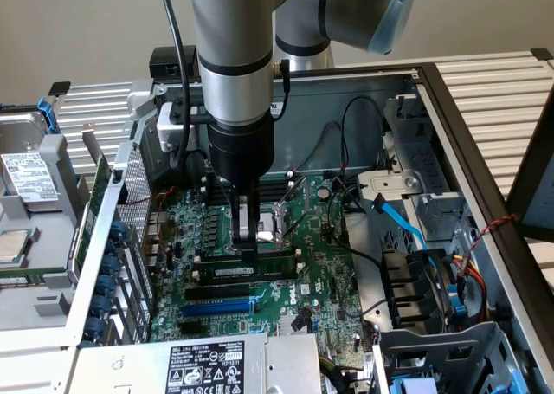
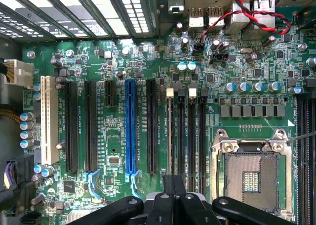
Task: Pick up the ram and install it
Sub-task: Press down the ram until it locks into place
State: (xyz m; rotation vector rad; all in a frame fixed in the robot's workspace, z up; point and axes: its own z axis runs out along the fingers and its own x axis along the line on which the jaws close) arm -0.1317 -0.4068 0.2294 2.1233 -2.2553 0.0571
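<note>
1. Bare grey wall backs your open computer case (image 1: 450, 91), which lies flat with its green motherboard (image 1: 320, 264) exposed.
2. Your gripper (image 1: 248, 248) reaches straight down at the board's middle, fingers pinched fully together over the ram (image 1: 251, 271).
3. You see the ram lying lengthwise along the black memory slots (image 1: 247, 283), just beside the silver processor socket (image 2: 252, 178).
4. Nearer you, the blue expansion slot (image 1: 218, 307) runs parallel to them.
</note>
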